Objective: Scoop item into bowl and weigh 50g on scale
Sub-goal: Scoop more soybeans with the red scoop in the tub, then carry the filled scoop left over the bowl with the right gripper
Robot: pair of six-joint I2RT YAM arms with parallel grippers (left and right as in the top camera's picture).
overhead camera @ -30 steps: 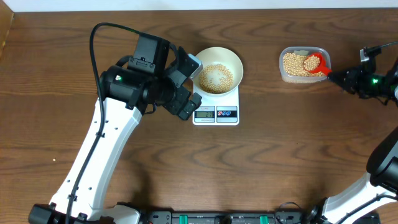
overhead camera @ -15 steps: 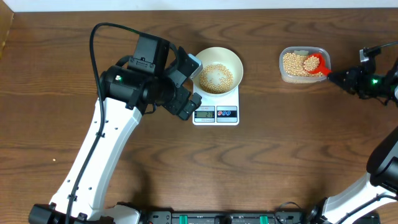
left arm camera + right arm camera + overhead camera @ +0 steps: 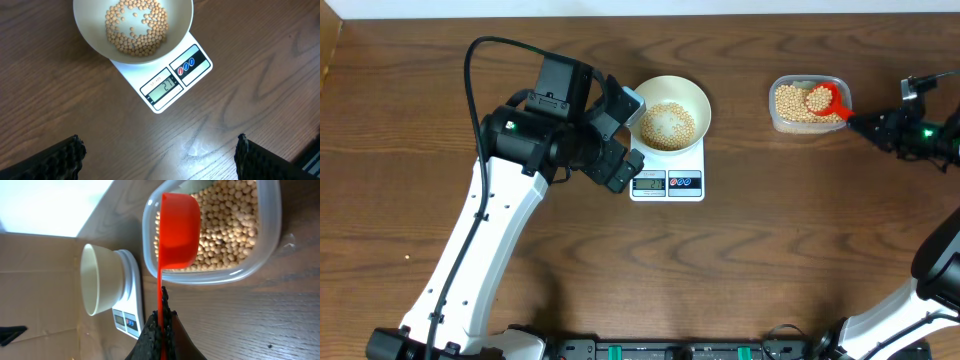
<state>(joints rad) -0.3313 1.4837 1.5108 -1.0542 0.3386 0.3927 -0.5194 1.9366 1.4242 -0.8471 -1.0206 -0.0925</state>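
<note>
The white bowl [image 3: 700, 100] stands on the white scale [image 3: 667, 183] with a layer of tan beans [image 3: 667, 125] in it. My left gripper [image 3: 625, 135] hovers just left of the scale, jaws wide open with nothing between them [image 3: 159, 150]; below it lie the bowl [image 3: 85, 30] and the scale's lit display [image 3: 167, 85]. My right gripper [image 3: 865, 125] is shut on the thin handle of a red scoop [image 3: 823, 100]. The scoop's cup [image 3: 177, 227] sits over the beans [image 3: 225, 230], gripped at the handle [image 3: 162, 312].
A clear plastic tub [image 3: 775, 105] full of beans stands at the far right of the brown wooden table, its wall [image 3: 270, 240] close to the scoop. A cardboard edge shows at the table's far left.
The red scoop has shifted slightly up and left in the tub with my right gripper. The left arm, bowl and scale have not moved.
</note>
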